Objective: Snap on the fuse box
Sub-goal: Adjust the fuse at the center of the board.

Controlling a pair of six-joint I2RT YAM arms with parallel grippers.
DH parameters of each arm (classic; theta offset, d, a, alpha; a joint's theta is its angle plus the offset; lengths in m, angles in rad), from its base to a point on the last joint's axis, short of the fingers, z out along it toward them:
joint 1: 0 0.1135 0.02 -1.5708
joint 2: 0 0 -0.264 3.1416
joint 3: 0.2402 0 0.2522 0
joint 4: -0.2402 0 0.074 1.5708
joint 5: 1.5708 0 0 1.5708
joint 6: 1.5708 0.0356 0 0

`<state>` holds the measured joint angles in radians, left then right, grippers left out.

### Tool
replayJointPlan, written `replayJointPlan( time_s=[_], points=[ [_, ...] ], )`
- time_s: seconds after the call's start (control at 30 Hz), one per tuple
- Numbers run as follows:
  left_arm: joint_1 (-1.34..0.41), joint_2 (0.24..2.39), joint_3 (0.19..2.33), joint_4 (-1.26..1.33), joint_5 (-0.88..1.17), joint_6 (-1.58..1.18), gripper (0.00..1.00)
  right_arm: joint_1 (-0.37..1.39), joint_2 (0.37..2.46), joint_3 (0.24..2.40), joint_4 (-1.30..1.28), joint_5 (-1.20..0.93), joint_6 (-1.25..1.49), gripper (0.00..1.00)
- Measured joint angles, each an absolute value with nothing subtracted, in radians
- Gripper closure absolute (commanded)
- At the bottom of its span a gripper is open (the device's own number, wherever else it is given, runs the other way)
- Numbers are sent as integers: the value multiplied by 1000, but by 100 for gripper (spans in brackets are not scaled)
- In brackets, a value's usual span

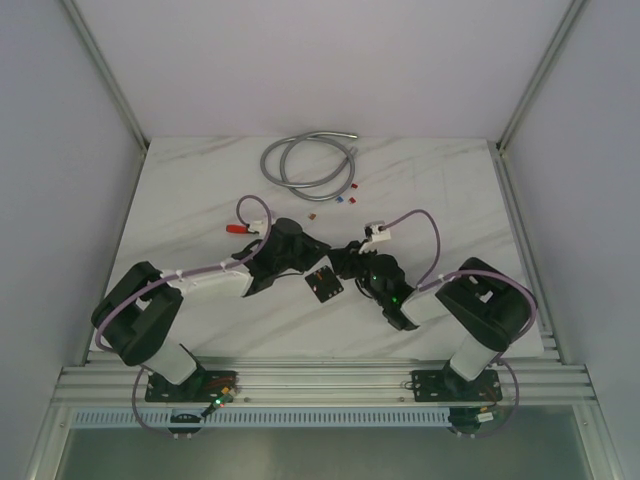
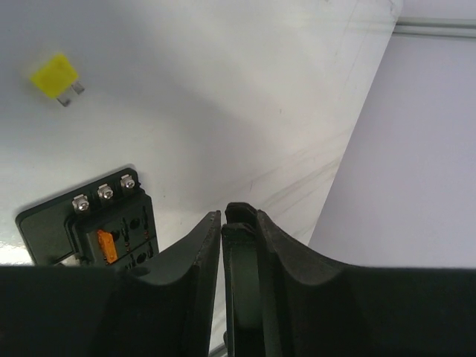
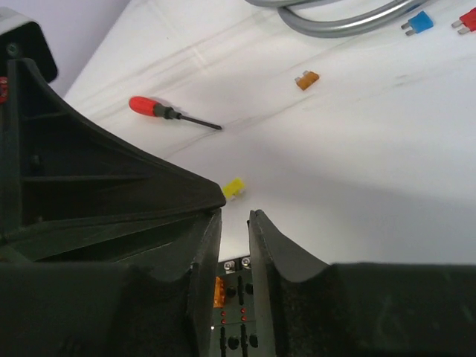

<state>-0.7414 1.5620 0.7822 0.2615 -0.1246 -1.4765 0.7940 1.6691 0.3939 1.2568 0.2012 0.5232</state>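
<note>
Right now you are working over the fuse box (image 1: 323, 283), which is lying flat on the desk (image 1: 200, 190) a little near of its middle, between the tips of the two arms. It is lying just beneath the right jaws and off to one side of the left jaws.

The right jaws are standing a narrow gap apart. The box's slots and an orange fuse are showing through the gap below, and nothing is sitting between the tips. The left jaws are drawn almost together. A thin dark edge is showing between them, but you cannot tell whether they are gripping anything.

You are probably dealing with a light, stiff plastic block, hard enough to take a firm squeeze. It is likely to skate on this smooth top when pushed from the side. Taking it by two opposite side walls looks safest, keeping off the slotted face and the row of screws along one edge. Any snapping push should be going straight down.

The desk is showing a white, faintly veined, slightly glossy surface. A yellow fuse (image 2: 56, 76) is lying close to the box. A red-handled screwdriver (image 3: 171, 113) is lying to the left, and an orange fuse (image 3: 307, 79) and a blue fuse (image 3: 420, 22) are lying farther out. A grey coiled cable (image 1: 305, 160) is resting at the far edge. Plain pale walls and metal rails are enclosing the space.
</note>
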Motion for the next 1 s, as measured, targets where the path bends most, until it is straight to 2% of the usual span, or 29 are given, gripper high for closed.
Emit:
replayJointPlan(
  time_s=[0.27,0.5,0.73,1.0],
  points=[
    [-716,1477,749,201,-133,-1385,49,759,1637,480,997,152,437,54],
    [-625,1369,682,103,-167,-1238,37,754,1643,682,699,44,274,43],
    [-503,1264,557,41,-173,-1111,24,754,1734,917,404,-23,104,36],
    [-423,1203,509,13,-168,-999,10,764,1883,1182,66,-45,-10,34]
  ],
)
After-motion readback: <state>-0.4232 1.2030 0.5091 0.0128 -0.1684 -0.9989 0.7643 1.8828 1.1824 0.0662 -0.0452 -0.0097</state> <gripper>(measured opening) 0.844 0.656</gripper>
